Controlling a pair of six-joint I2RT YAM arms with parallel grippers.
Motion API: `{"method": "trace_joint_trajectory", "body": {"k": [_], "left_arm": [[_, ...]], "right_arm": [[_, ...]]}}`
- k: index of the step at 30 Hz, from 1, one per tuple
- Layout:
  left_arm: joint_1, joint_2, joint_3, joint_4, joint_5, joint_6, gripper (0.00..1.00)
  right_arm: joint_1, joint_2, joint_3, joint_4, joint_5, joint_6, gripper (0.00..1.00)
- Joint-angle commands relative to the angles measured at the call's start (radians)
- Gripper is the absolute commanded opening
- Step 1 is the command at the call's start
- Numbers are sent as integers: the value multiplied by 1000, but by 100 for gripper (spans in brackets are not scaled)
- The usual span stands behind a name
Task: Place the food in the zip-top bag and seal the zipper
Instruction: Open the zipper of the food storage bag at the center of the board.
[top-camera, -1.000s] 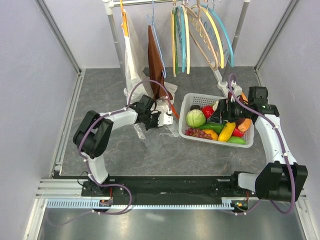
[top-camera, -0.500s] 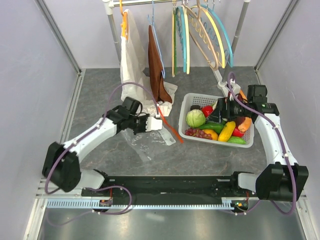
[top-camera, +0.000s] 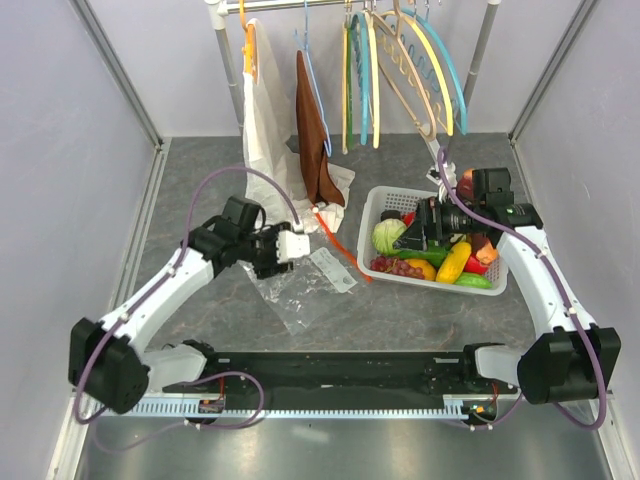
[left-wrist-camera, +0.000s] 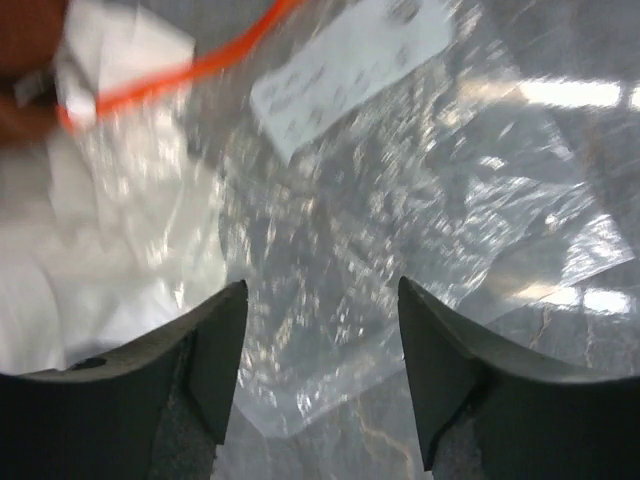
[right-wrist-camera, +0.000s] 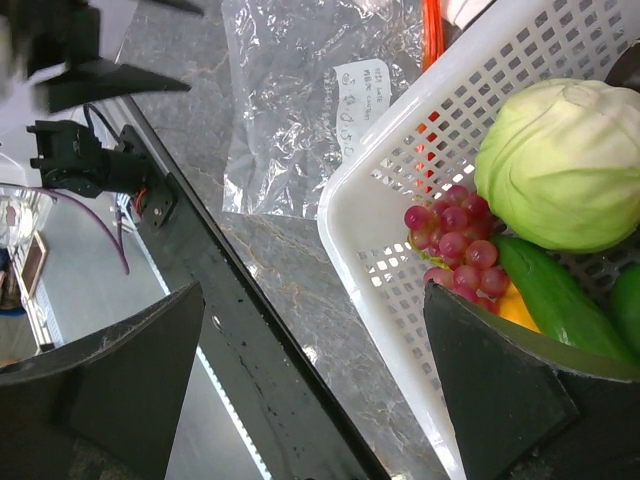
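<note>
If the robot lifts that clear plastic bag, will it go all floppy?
Probably floppy: the bag lies crumpled and full of wrinkles. It is likely very light, since it looks thin and see-through. Its shiny glare hints it may slip.

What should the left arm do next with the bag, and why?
Probably ease the left gripper toward the zipper and pinch the bag's mouth. Its jaws are open over the middle of the zip-top bag, which lies flat on the table, while the food sits in the basket.
</note>
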Motion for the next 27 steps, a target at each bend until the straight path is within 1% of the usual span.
{"method": "trace_joint_trajectory", "body": {"k": [1,2,3,4,5,7,10,15,18,21,22,24,25,26,27], "left_arm": [[200,129,65,72,56,-248,72],[239,146,76,87,75,-278,72],[304,160,85,96,92,-298,72],[329,176,94,96,135,-301,72],[359,198,94,98,146,-295,72],[372,219,82,96,164,-260,72],[386,301,87,101,164,-256,72],[422,485,125,145,155,-267,72],[429,528,139,152,178,-261,72],[429,523,131,132,221,-244,61],[429,501,130,117,232,-232,48],[429,467,115,72,253,-179,31],[429,410,105,20,258,-157,11],[430,378,93,-2,261,-137,4],[430,338,67,-18,268,-99,2]], "right_arm": [[1,-17,4,47,-4,34,98],[1,-20,3,48,-3,36,98],[0,-26,-2,48,-1,36,98],[0,-29,-4,48,-1,36,98],[0,-29,-7,48,-1,36,98],[0,-27,-10,48,2,34,98],[0,-20,-10,50,11,31,98],[0,-26,-2,50,17,36,98],[0,-30,3,50,20,37,98],[-2,-32,6,47,19,37,98],[0,-30,7,48,17,37,98],[0,-32,10,45,17,36,98],[0,-32,13,47,17,36,98],[0,-37,12,47,17,34,98],[0,-38,10,50,19,34,98]]}}
